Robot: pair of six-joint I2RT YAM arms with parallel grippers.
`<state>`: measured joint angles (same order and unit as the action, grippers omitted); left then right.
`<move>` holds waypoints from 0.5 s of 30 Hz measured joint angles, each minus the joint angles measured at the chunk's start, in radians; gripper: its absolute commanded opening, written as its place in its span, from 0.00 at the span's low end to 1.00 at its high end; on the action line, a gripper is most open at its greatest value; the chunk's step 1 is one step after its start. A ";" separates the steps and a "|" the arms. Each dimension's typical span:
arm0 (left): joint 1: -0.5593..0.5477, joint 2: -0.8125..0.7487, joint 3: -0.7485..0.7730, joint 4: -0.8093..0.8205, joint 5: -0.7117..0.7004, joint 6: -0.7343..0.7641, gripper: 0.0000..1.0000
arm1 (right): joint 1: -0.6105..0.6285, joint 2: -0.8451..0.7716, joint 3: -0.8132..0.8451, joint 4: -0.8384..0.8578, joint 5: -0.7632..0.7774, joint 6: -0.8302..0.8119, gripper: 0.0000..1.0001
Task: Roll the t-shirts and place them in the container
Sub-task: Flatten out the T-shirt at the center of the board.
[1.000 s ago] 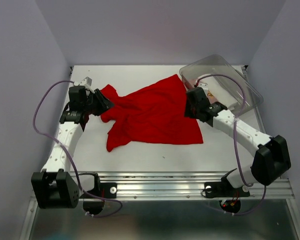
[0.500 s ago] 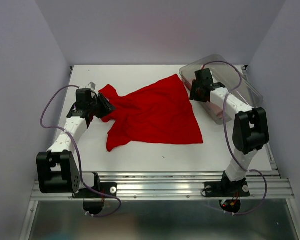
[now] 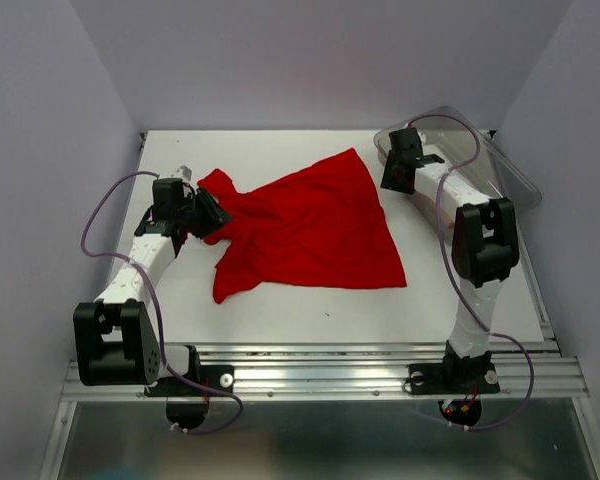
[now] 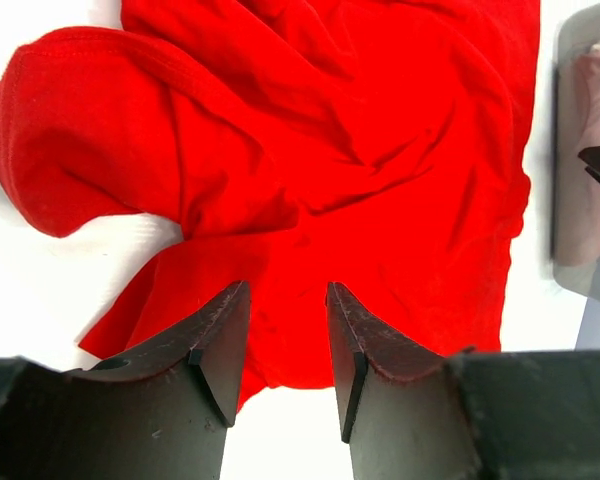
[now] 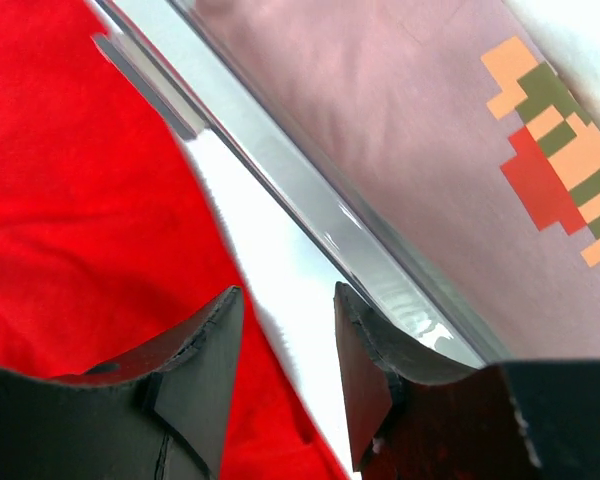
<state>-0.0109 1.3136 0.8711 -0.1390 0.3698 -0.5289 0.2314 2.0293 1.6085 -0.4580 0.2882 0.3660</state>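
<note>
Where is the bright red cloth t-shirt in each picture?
Top view: bright red cloth t-shirt spread in the middle.
Left wrist view: it fills most of the picture.
Right wrist view: it covers the left side.
Shared landmark: the clear plastic tub, on the shirt's right in every view.

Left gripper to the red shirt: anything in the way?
Nothing visible. The left gripper hangs open right above the red t-shirt, and only bare cloth shows between its fingers.

You're in what seems a robotics lab cell: plain pale walls box in a white table, an aluminium rail along its near edge.
</note>
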 measured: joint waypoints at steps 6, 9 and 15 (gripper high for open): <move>0.000 0.000 0.000 -0.024 -0.024 0.009 0.50 | -0.040 0.000 0.005 0.005 -0.055 -0.004 0.54; 0.000 0.000 0.000 -0.053 -0.055 0.016 0.52 | -0.030 -0.040 -0.058 0.048 -0.122 0.010 0.57; 0.000 -0.068 -0.029 -0.134 -0.154 0.012 0.62 | 0.099 -0.198 -0.212 0.077 -0.201 0.056 0.63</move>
<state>-0.0109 1.2453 0.8417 -0.2733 0.2153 -0.5167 0.3305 1.8317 1.3964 -0.3805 0.0875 0.4225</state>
